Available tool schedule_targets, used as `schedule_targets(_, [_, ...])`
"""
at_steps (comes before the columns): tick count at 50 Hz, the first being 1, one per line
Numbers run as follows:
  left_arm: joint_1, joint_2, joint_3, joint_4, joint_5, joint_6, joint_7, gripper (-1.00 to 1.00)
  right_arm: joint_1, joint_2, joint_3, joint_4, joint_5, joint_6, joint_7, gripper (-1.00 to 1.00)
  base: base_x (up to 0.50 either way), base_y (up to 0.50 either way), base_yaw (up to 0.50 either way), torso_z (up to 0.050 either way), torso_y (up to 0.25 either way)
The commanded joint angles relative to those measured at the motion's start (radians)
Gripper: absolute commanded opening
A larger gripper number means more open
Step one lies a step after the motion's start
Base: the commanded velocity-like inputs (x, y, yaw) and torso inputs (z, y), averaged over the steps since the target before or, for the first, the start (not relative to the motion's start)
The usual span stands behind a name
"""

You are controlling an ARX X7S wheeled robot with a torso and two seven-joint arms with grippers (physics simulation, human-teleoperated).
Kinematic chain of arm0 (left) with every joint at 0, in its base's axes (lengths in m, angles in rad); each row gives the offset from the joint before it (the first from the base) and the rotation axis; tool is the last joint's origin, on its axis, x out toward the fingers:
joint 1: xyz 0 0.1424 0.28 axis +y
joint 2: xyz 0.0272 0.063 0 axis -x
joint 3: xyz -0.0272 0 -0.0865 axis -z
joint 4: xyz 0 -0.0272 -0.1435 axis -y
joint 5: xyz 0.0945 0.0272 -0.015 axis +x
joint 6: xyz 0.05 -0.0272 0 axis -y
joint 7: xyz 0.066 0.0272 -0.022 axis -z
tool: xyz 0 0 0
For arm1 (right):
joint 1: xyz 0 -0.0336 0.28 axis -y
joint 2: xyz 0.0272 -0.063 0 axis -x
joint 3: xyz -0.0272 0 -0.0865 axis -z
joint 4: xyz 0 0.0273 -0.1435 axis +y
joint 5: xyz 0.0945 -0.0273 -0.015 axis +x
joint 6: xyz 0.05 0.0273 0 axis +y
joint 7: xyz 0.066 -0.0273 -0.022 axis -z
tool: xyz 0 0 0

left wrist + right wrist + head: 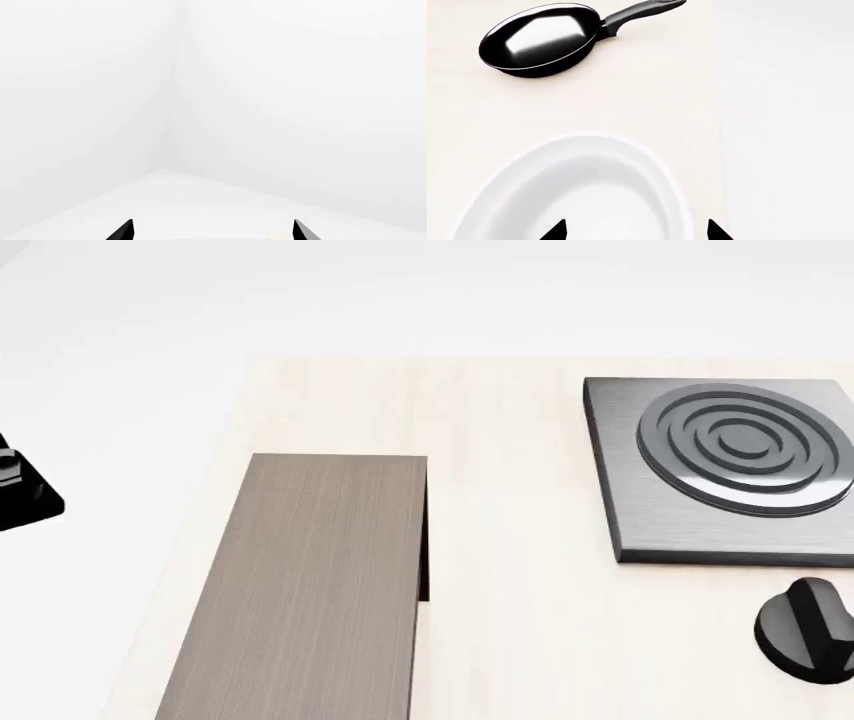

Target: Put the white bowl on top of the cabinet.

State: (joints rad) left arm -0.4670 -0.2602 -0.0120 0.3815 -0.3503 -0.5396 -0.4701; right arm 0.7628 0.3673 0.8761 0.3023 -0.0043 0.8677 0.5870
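Right wrist view: our right hand (635, 232), fingers apart, hovers over the white bowl (584, 192); its glossy rim may slip.

Simulated kitchen worktop in a bare white room. Indicators: a stove plate (727, 465) with concentric rings at far right, a black frying pan (540, 40), a pale counter (521, 620).

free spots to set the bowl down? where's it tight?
The cabinet top is bare along its whole visible length. The light table lies open between cabinet and stove plate. In the right wrist view, bare table separates the white bowl from the frying pan. Tightest spot: around the black knob below the stove plate.
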Motion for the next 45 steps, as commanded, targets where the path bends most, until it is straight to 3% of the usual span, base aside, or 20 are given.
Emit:
schedule_targets(1, [0.000,-0.003,0.003,0.002,-0.003,-0.001,-0.005,1.00,0.011,0.024,0.005,0.123,-0.006,-0.065,0.013,1.00,0.00,0.00,0.00,0.000,0.000])
schedule_targets(42, [0.003,-0.012,0.016,-0.004,-0.010,0.012,-0.016,1.00,0.041,0.099,-0.005,0.466,-0.018,-0.227,0.010,1.00,0.00,0.00,0.00,0.000,0.000])
schedule_targets(43, [0.002,-0.013,0.016,-0.003,-0.011,0.010,-0.017,1.00,0.031,0.088,-0.022,0.434,-0.040,-0.225,0.033,-1.00,0.00,0.00,0.00,0.000,0.000])
schedule_targets(45, [0.003,-0.014,0.016,-0.003,-0.012,0.010,-0.018,1.00,0.028,0.080,-0.035,0.412,-0.039,-0.217,0.013,-1.00,0.00,0.00,0.00,0.000,0.000])
